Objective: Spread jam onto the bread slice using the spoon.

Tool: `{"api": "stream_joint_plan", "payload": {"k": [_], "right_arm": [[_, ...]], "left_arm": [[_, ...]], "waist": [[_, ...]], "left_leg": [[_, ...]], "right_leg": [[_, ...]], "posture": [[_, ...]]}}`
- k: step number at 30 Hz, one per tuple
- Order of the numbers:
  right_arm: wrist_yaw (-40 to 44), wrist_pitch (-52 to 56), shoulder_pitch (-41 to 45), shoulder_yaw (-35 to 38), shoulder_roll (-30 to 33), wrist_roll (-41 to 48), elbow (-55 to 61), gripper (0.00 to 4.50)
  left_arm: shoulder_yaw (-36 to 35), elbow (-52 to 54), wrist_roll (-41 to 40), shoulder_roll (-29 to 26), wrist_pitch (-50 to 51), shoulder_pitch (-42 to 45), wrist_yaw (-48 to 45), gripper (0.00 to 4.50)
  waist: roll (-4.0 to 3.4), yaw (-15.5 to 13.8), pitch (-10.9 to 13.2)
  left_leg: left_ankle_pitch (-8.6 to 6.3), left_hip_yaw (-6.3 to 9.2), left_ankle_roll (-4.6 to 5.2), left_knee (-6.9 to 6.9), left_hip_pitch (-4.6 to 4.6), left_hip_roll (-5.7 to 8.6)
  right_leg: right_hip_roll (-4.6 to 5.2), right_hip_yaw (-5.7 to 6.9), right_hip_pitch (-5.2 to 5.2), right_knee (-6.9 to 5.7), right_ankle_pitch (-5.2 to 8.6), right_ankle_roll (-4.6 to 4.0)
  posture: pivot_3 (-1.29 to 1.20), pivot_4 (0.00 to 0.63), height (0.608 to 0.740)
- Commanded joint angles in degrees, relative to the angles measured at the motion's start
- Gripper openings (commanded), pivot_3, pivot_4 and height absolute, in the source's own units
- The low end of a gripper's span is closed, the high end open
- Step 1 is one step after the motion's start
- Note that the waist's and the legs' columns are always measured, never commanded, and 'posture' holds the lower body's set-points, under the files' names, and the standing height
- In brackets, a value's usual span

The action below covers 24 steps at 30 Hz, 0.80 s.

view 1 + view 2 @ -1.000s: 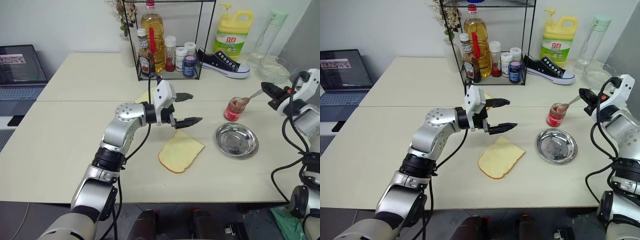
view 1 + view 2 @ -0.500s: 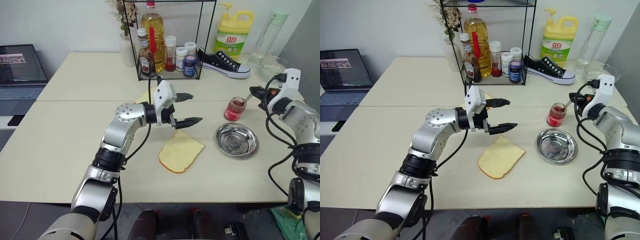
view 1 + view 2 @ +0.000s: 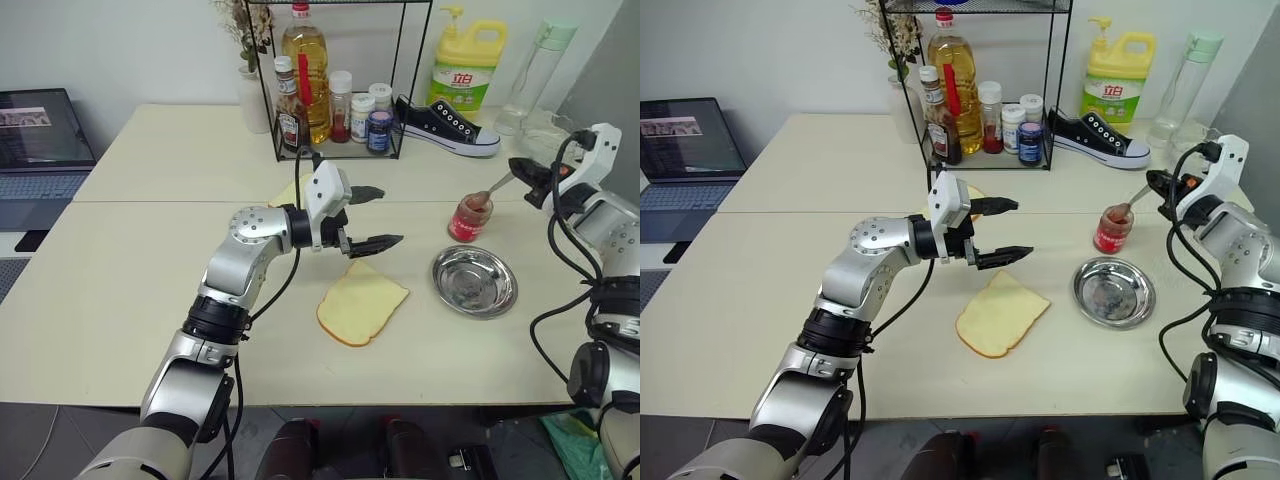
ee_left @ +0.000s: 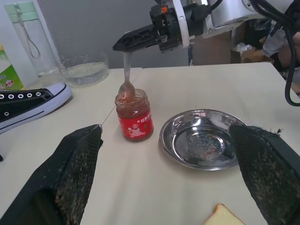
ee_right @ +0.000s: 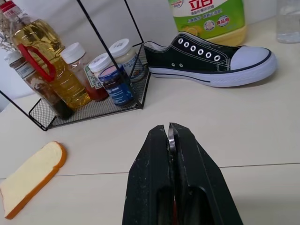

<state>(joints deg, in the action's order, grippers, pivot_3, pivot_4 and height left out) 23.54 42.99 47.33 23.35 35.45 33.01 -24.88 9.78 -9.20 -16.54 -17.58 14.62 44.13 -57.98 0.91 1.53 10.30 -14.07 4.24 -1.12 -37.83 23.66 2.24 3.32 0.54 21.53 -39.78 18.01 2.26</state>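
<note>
I observe my right end effector clamped tight on the slim silver handle of the spoon; its two black fingers meet flat on the metal, and the oval bowl sits in the mouth of the jam jar, a short clear glass vessel of red preserve with a red label. The jar stands upright on the pale, smooth worktop, just beside the round shallow steel dish, whose polished base carries a faint reddish smear. My left end effector hangs above the worktop with its textured black fingers spread wide and holding nothing, pointing across toward the jar and dish. Just below and in front of it lies the bread slice, flat, pale yellow, with a golden-brown crust rim; I see no jam on its upper face. A second slice lies farther back, near the black wire rack, which holds a plastic oil bottle, sauce bottles and small capped jars. Beside the rack rest a black canvas sneaker with a white rubber sole and a yellow detergent jug.
</note>
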Motion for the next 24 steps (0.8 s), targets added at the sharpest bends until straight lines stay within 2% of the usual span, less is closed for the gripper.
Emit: {"api": "stream_joint_plan", "payload": {"k": [1, 8, 15, 18, 24], "right_arm": [[-1.8, 1.9, 1.2, 5.0, 0.1, 4.0, 2.8, 0.05], [-8.2, 6.4, 0.2, 13.9, -1.3, 10.9, 5.1, 0.05], [-17.6, 12.0, -2.8, 21.4, -6.6, 22.3, 18.2, 0.05], [-20.1, 14.0, -4.4, 20.4, -8.3, 26.3, 25.2, 0.05], [-20.6, 19.1, -12.1, 9.6, -9.8, 32.4, 44.6, 0.05]], "left_arm": [[-0.4, 1.4, -0.3, 0.3, -0.6, 1.1, 0.0, 4.50], [-0.5, 0.8, -0.4, 0.0, -0.7, 1.3, -0.6, 4.50], [-0.9, 1.5, -1.2, -1.6, -0.3, 0.3, -3.0, 4.50], [-1.2, 3.5, -2.1, -3.9, 0.6, -1.8, -5.1, 4.50], [-3.2, 11.4, -5.4, -13.9, 4.0, -10.8, -11.5, 4.50]], "waist": [[0.00, 0.0, 0.0], [0.00, 0.0, 0.0], [0.00, 0.0, 0.0], [-0.02, 0.1, 0.0], [-0.08, 0.6, 0.0]], "left_leg": [[0.00, 0.00, 0.00, 0.00, 0.00, 0.00], [0.00, 0.01, 0.00, -0.01, 0.05, 0.00], [0.00, 0.00, 0.00, -0.01, 0.12, 0.00], [0.00, -0.02, 0.00, 0.01, 0.15, -0.02], [0.00, -0.02, 0.01, 0.12, 0.16, -0.15]], "right_leg": [[0.00, 0.00, 0.00, 0.00, 0.00, 0.00], [0.01, 0.01, 0.02, 0.00, 0.00, 0.00], [0.01, -0.01, 0.11, -0.06, 0.00, 0.00], [0.00, -0.04, 0.20, -0.10, 0.00, 0.00], [-0.05, -0.11, 0.30, -0.10, 0.01, -0.01]], "posture": [[0.00, 0.150, 0.740], [0.00, 0.150, 0.740], [0.00, 0.150, 0.740], [0.00, 0.150, 0.740], [0.00, 0.150, 0.740]]}}
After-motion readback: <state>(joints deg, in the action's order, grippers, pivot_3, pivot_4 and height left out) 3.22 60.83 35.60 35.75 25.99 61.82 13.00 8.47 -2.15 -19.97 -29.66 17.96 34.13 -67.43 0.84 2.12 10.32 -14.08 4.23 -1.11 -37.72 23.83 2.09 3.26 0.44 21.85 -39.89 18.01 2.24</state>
